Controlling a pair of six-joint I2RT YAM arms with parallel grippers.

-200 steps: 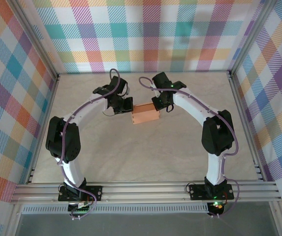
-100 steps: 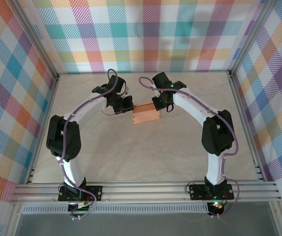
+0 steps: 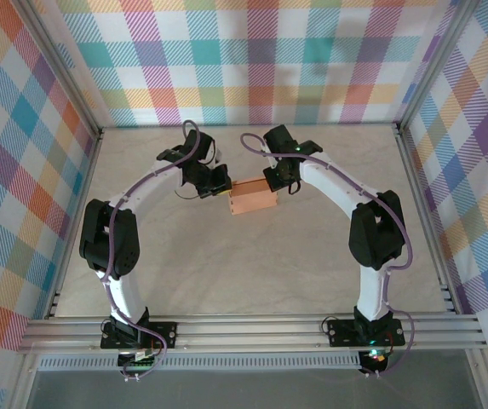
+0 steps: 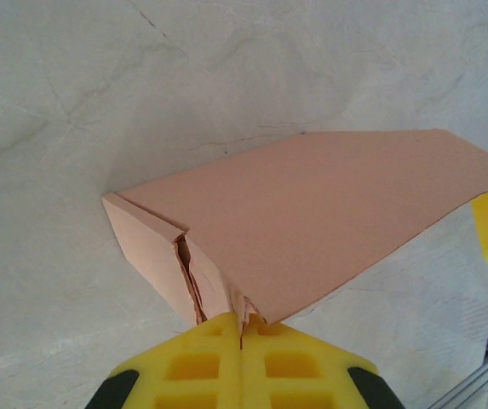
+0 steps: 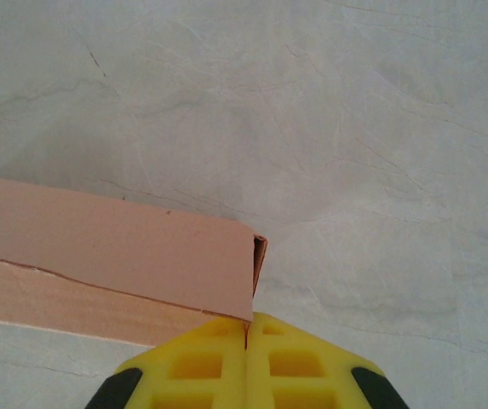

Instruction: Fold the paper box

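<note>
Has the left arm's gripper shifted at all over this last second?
Yes, slightly. The left gripper, shut on the paper box, has crept toward the far edge of the table. The box itself looks unmoved.

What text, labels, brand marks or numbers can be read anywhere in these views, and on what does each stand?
None can be read.
The paper box: plain salmon-orange card, no print on the faces shown.
The left gripper and right gripper: plain yellow fingers, no marks.
The plaid walls: pattern, no writing.
The left arm's base: any marking too small to read.
</note>
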